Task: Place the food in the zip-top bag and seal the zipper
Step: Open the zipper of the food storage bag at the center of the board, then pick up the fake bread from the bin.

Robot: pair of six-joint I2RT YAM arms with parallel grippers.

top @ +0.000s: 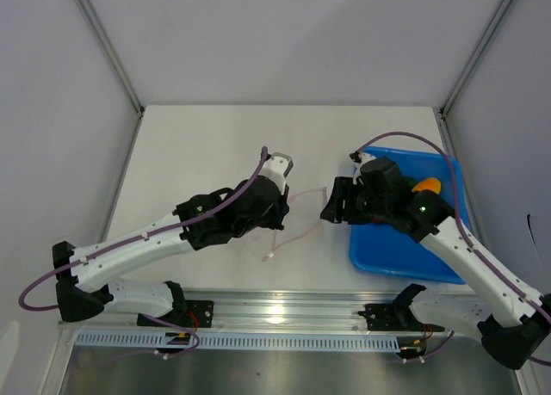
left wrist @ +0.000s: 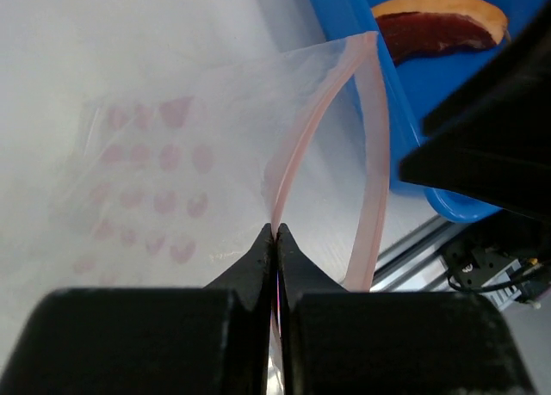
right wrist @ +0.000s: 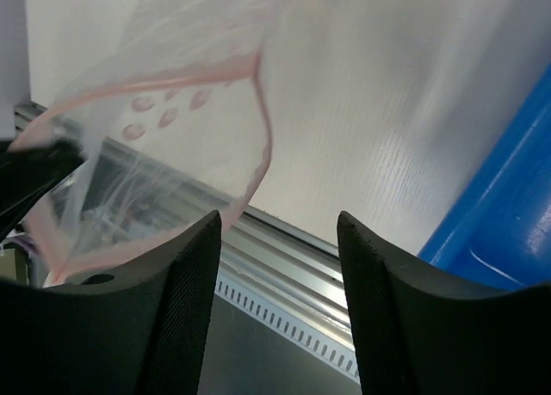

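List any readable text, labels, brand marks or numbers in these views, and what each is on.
No text can be read in any view.
zip-top bag: only pale pink dots and a pink edge strip, no lettering.
blue tray: plain, no marking visible.
small sticker by the left arm's base: too small to read.

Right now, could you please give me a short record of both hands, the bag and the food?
Left hand: shut on the zipper, holding one lip of the bag mouth
Right hand: open, empty, facing the bag mouth
Zip-top bag: mouth open, no food seen inside
Food in view: red-brown piece and yellow-orange piece, in the blue tray
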